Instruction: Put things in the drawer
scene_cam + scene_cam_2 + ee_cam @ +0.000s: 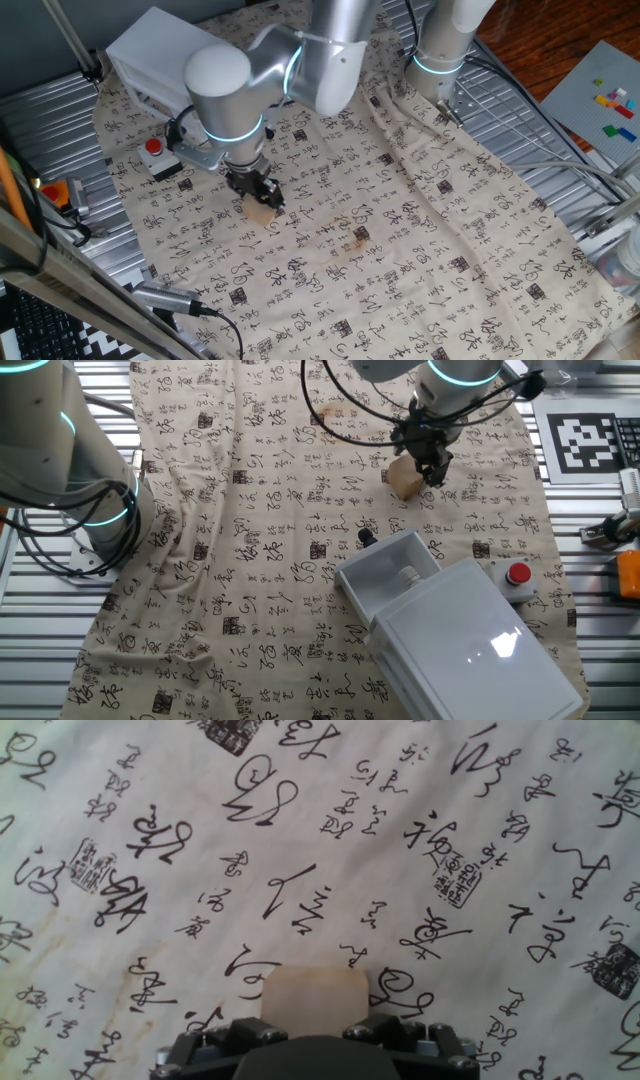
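Progress: early stage. The block (404, 480) is not yet in the drawer (390, 575), which stands pulled out from the white cabinet (480, 650), near the block but apart from it.

Gripper (262, 197): down at the block on the cloth (400, 240), fingers either side. It appears clamped on it, though the fingertips are hidden in the hand view. Whether the block has left the cloth cannot be told.

Block condition: pale tan, plain, cube-like, unmarked, edges slightly rounded.

Remaining: lift, carry to the drawer, release.

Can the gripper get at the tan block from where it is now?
Probably yes: the gripper sits right over the block on the cloth, nothing between them. Whether the jaws have closed is unclear.
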Robot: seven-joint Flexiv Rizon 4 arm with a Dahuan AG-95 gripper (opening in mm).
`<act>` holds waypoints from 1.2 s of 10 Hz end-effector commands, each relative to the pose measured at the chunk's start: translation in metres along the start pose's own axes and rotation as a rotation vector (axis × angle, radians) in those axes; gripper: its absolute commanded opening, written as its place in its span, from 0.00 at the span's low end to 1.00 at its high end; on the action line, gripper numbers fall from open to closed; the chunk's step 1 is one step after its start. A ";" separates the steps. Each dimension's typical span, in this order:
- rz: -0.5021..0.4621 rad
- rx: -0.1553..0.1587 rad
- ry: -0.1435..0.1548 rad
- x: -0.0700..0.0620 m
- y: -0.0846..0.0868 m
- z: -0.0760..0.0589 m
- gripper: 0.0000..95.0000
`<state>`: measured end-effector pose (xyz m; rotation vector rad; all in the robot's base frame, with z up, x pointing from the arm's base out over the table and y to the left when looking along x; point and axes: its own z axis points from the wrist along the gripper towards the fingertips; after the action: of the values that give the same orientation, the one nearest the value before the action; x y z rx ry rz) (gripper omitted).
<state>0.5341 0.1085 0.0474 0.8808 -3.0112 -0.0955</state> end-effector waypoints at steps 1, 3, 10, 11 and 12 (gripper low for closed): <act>0.037 0.006 -0.004 0.000 -0.001 0.002 0.00; 0.041 -0.002 0.010 0.001 -0.002 0.000 0.00; -0.069 -0.031 0.076 0.061 -0.048 -0.100 0.00; -0.090 -0.024 0.094 0.069 -0.053 -0.107 0.00; -0.125 -0.007 0.120 0.077 -0.056 -0.112 0.00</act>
<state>0.5050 0.0197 0.1502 1.0094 -2.8620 -0.0697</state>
